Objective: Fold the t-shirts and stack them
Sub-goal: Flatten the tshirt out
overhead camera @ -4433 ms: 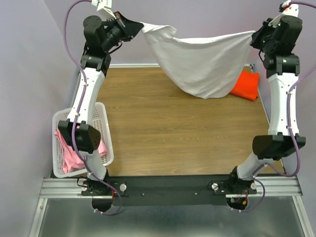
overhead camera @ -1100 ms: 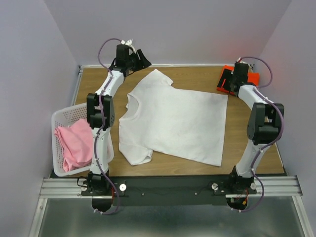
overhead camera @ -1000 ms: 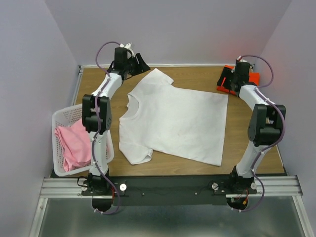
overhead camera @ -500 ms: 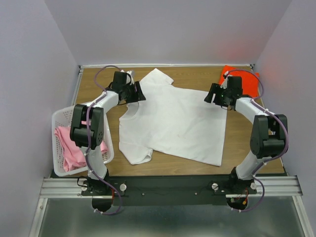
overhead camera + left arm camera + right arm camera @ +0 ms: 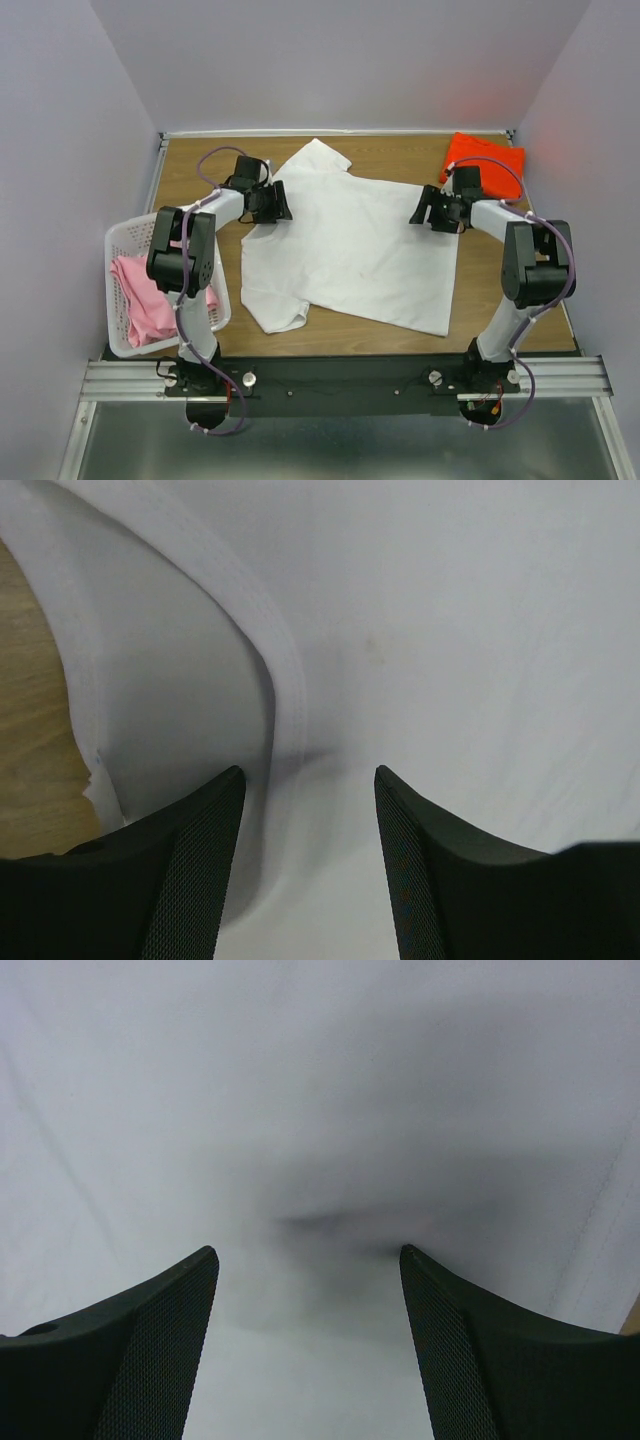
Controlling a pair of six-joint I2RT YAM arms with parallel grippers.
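Our left fingers [image 5: 270, 203] and right fingers [image 5: 432, 212] are apart, holding nothing. The white t-shirt [image 5: 350, 250] lies flat on the bench [image 5: 390, 155] under them. It looks soft and floppy, so we should pinch its edges.

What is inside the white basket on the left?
A crumpled pink t-shirt lies in the basket; anything beneath it, and the part under the left arm, is covered.

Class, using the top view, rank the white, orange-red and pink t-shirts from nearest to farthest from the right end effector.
1. white t-shirt, under the right end effector.
2. orange-red t-shirt, far right corner.
3. pink t-shirt, in the basket, near left.
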